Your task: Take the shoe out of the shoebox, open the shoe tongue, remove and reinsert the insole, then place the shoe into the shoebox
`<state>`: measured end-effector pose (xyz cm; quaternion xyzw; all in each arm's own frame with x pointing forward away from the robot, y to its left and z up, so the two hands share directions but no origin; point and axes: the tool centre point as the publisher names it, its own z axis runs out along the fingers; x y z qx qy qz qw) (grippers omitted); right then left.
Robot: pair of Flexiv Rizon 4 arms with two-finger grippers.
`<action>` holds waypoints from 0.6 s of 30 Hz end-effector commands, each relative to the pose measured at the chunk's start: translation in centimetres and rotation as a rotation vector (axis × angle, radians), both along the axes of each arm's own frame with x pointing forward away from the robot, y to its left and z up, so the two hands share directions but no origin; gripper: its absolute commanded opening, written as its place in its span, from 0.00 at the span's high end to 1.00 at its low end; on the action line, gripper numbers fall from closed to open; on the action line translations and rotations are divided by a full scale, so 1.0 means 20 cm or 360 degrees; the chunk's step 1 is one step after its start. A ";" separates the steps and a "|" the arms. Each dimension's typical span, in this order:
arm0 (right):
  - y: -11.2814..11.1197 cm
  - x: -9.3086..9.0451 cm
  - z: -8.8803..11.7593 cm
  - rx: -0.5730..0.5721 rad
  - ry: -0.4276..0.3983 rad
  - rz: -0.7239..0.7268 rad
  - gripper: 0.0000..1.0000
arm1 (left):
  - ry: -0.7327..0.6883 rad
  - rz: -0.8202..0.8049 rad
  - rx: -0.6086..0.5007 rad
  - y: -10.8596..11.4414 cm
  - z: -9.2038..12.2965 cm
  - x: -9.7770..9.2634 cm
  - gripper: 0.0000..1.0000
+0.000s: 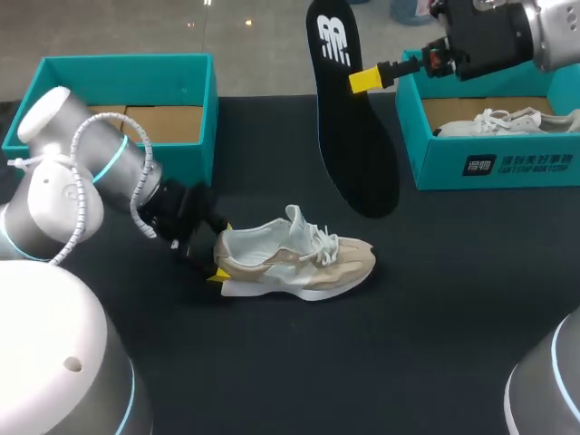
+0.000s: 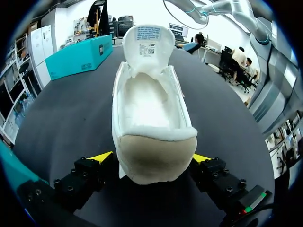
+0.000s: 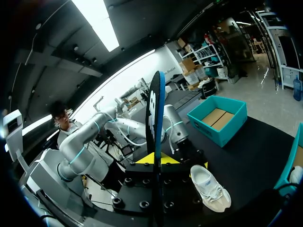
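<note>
Lighting: even, bright, overhead. Shadows: faint beneath the shoe [image 1: 294, 258] (barely legible on the black table [image 1: 453, 326]). Glare: soft sheen on left arm [image 1: 54, 195] shell.

The desk [image 1: 453, 344] is seen from above and behind in the head view, which is faced down and takes in the whole scene. The left wrist view is set low, just behind the heel of the shoe [image 2: 151, 123], and is faced along it across the desk. The right wrist view is held high above the desk and faced out across the room past the insole [image 3: 152, 123], seen edge-on. The shoe is shared by all three views.
</note>
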<state>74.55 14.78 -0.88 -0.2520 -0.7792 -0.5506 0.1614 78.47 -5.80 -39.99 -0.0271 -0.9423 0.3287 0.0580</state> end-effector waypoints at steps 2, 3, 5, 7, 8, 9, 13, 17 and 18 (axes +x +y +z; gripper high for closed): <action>0.01 0.01 0.00 -0.0004 0.0002 0.0001 1.00 | 0.0020 -0.0027 0.0208 0.01 0.09 0.00 0.00; 0.01 0.01 0.00 -0.0004 0.0002 0.0001 1.00 | 0.0025 -0.0024 0.0236 0.01 0.10 -0.01 0.00; 0.01 0.01 0.00 -0.0004 0.0002 0.0001 1.00 | 0.0046 -0.0026 0.0304 0.01 0.11 -0.01 0.00; 0.01 0.01 0.00 -0.0004 0.0002 0.0001 1.00 | 0.0069 -0.0040 0.0385 0.01 0.12 -0.01 0.00; 0.01 0.01 0.00 -0.0004 0.0002 0.0001 1.00 | 0.0060 -0.0034 0.0424 0.01 0.13 -0.01 0.00; 0.01 0.01 0.00 -0.0004 0.0002 0.0001 1.00 | 0.0061 -0.0051 0.0482 0.01 0.13 -0.01 0.00; 0.01 0.01 0.00 -0.0004 0.0002 0.0001 1.00 | 0.0022 -0.0062 0.0701 0.02 0.16 -0.01 0.00; 0.01 0.01 0.00 -0.0004 0.0002 0.0001 1.00 | -0.0018 -0.0059 0.0779 0.02 0.18 -0.01 0.00; 0.01 0.01 0.00 -0.0004 0.0002 0.0001 1.00 | -0.0018 -0.0059 0.0779 0.02 0.18 -0.01 0.00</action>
